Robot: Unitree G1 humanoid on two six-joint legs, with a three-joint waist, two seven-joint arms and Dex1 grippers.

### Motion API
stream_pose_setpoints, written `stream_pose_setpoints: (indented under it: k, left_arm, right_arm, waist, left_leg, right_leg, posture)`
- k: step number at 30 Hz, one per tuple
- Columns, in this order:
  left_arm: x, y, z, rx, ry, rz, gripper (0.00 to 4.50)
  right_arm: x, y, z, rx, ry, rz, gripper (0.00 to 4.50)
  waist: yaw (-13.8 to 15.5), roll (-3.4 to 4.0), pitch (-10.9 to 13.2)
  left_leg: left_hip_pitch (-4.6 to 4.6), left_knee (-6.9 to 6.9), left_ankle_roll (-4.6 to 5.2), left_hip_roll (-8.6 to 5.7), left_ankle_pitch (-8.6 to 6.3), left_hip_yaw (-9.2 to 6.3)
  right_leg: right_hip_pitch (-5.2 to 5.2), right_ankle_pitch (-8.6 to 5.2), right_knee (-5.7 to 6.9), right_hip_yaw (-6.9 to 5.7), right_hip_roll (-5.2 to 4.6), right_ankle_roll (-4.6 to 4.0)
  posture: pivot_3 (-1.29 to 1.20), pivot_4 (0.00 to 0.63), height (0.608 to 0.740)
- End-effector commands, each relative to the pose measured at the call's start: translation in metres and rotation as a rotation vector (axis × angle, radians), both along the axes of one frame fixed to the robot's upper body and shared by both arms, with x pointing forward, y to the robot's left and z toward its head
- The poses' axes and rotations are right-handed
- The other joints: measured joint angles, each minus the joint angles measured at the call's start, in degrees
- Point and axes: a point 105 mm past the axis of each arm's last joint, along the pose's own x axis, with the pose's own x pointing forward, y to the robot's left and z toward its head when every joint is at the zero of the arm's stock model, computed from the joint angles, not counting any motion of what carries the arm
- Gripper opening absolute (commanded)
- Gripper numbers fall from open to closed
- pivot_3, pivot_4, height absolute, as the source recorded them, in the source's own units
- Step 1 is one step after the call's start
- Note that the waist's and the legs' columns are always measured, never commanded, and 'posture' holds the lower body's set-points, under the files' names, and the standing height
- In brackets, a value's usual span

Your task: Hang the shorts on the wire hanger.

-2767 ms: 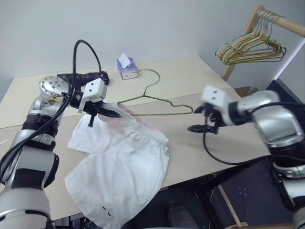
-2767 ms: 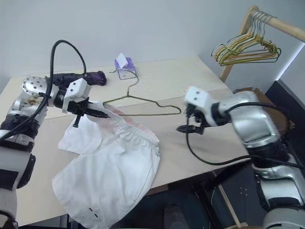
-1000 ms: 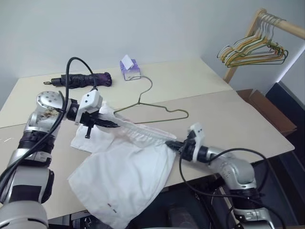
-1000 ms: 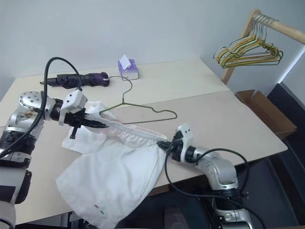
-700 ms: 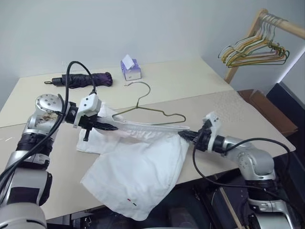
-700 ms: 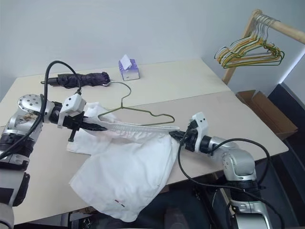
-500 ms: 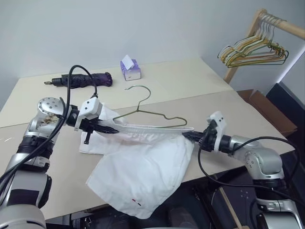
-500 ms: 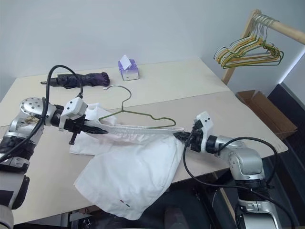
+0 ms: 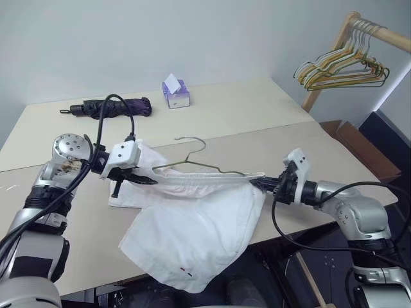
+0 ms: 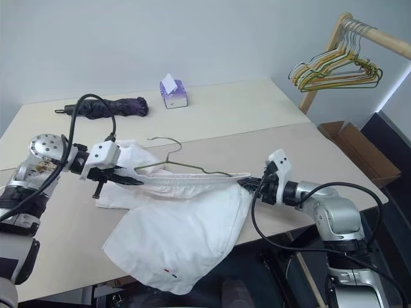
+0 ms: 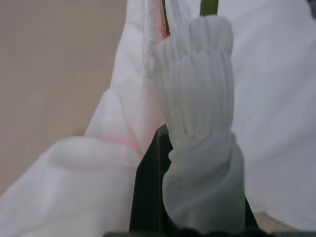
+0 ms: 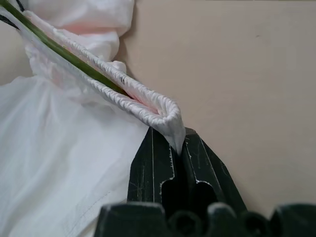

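The shorts (image 9: 199, 224) hang by their gathered waistband, pulled taut into a nearly level line between the two arms, with the white legs spilling down over the surface (image 9: 257, 115) and past its near edge; tiny dark and red marks sit near the lowest hem. The hanger (image 9: 192, 165) lies along the waistband: its hook curves up clear of the cloth above the band, and in the right wrist view its green wire runs inside the fold of the elastic. The left end effector (image 9: 142, 180) is closed on the waistband's left end, the bunched elastic wrapped over its black fingers. The right end effector (image 12: 178, 148) is closed on the waistband's right tip, the cloth pinched between its fingers just above the bare surface. Beyond the shorts, well apart toward the wall, a folded dark purple umbrella (image 9: 115, 107) lies on the surface, with a small purple tissue box (image 9: 175, 93) to its right. Farther right of the shorts, off the surface, yellow and green hangers (image 9: 340, 67) bunch on a wooden rail (image 9: 379, 32).
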Motion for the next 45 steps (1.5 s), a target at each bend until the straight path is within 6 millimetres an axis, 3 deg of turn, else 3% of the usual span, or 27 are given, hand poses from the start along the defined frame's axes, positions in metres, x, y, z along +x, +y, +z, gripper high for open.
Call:
stream_pose_setpoints:
  k: [1, 9, 14, 16, 19, 24, 28, 31, 35, 40, 45]
  left_arm:
    - [0.006, 0.027, -0.008, 0.112, -0.003, 0.119, 0.00]
    - [0.020, -0.001, -0.010, 0.032, -0.029, 0.130, 0.00]
    - [0.030, -0.013, -0.001, -0.050, -0.048, 0.165, 0.00]
    - [0.032, -0.014, 0.005, -0.077, -0.053, 0.172, 0.00]
    - [0.033, -0.013, 0.012, -0.090, -0.057, 0.168, 0.00]
    - [0.032, -0.012, 0.019, -0.087, -0.072, 0.141, 0.00]
    - [0.031, -0.018, 0.026, -0.096, -0.061, 0.094, 0.00]
    - [0.032, -0.022, 0.029, -0.086, -0.065, 0.071, 0.00]
    - [0.036, -0.032, 0.036, -0.095, -0.078, 0.032, 0.00]
    - [0.036, -0.040, 0.041, -0.108, -0.089, -0.009, 0.00]
    - [0.035, -0.042, 0.044, -0.109, -0.097, -0.028, 0.00]
  right_arm:
    - [0.009, -0.026, 0.027, -0.049, -0.108, -0.077, 0.02]
    - [-0.002, 0.021, 0.055, -0.039, -0.253, 0.066, 0.02]
    - [-0.008, 0.037, 0.049, -0.120, -0.303, 0.129, 0.02]
    - [-0.003, 0.034, 0.043, -0.187, -0.310, 0.108, 0.60]
    - [0.005, 0.023, 0.049, -0.185, -0.316, 0.048, 1.45]
    - [0.009, 0.004, 0.072, -0.210, -0.369, 0.017, 3.01]
    - [0.007, 0.005, 0.099, -0.215, -0.408, 0.081, 4.38]
    - [0.002, 0.013, 0.105, -0.244, -0.401, 0.187, 4.45]
    - [0.001, 0.028, 0.090, -0.386, -0.370, 0.362, 4.45]
    - [0.029, 0.035, 0.076, -0.499, -0.355, 0.355, 4.45]
    - [0.043, 0.042, 0.068, -0.549, -0.341, 0.372, 4.45]
  waist:
    - [0.1, 0.00, 0.0]
    - [0.1, 0.00, 0.0]
    - [0.2, 0.00, 0.0]
    - [0.1, 0.00, 0.0]
    - [0.1, 0.00, 0.0]
    - [0.2, 0.00, 0.0]
    - [0.0, 0.01, 0.0]
    - [0.0, 0.01, 0.0]
    - [-0.1, 0.00, 0.0]
    - [-0.4, 0.00, 0.0]
    - [-0.8, 0.00, 0.0]
  left_leg:
    - [0.00, 0.00, 0.00, 0.00, 0.00, 0.00]
    - [0.00, 0.00, 0.02, 0.00, -0.01, -0.01]
    - [-0.01, 0.00, 0.05, 0.00, -0.03, -0.02]
    - [-0.03, 0.01, 0.06, -0.01, -0.03, -0.01]
    - [-0.02, 0.01, 0.06, -0.02, -0.04, -0.01]
    - [-0.02, 0.00, 0.06, -0.02, -0.03, -0.01]
    - [-0.01, 0.00, 0.07, -0.01, -0.04, 0.00]
    - [0.03, 0.00, 0.07, 0.00, -0.04, 0.01]
    - [0.00, 0.00, 0.11, 0.00, -0.07, 0.02]
    - [-0.03, 0.07, 0.11, -0.01, -0.07, 0.02]
    - [-0.04, 0.03, -0.15, -0.01, 0.09, 0.01]
  right_leg:
    - [0.00, 0.00, 0.00, 0.00, 0.00, 0.00]
    - [0.00, 0.00, 0.01, -0.02, -0.01, 0.00]
    - [0.00, 0.00, -0.01, -0.03, -0.01, 0.00]
    - [0.00, 0.00, -0.02, -0.02, -0.02, 0.00]
    - [0.00, 0.00, -0.01, -0.03, -0.02, 0.00]
    - [0.00, 0.00, -0.03, -0.03, -0.03, 0.00]
    - [0.00, 0.00, -0.04, -0.04, -0.01, 0.00]
    - [0.00, 0.00, 0.00, -0.02, 0.00, 0.00]
    - [0.01, 0.00, -0.06, -0.03, -0.01, 0.00]
    - [-0.01, 0.00, -0.01, -0.05, -0.02, 0.00]
    - [-0.04, 0.00, -0.01, -0.07, -0.02, 0.00]
  posture:
    - [-0.22, 0.026, 0.740]
    - [-0.22, 0.034, 0.740]
    - [-0.23, 0.036, 0.740]
    - [-0.23, 0.036, 0.740]
    - [-0.22, 0.037, 0.740]
    - [-0.22, 0.034, 0.740]
    - [-0.23, 0.030, 0.740]
    - [-0.23, 0.019, 0.740]
    - [-0.24, 0.004, 0.740]
    - [-0.23, 0.000, 0.740]
    - [-0.22, 0.000, 0.740]
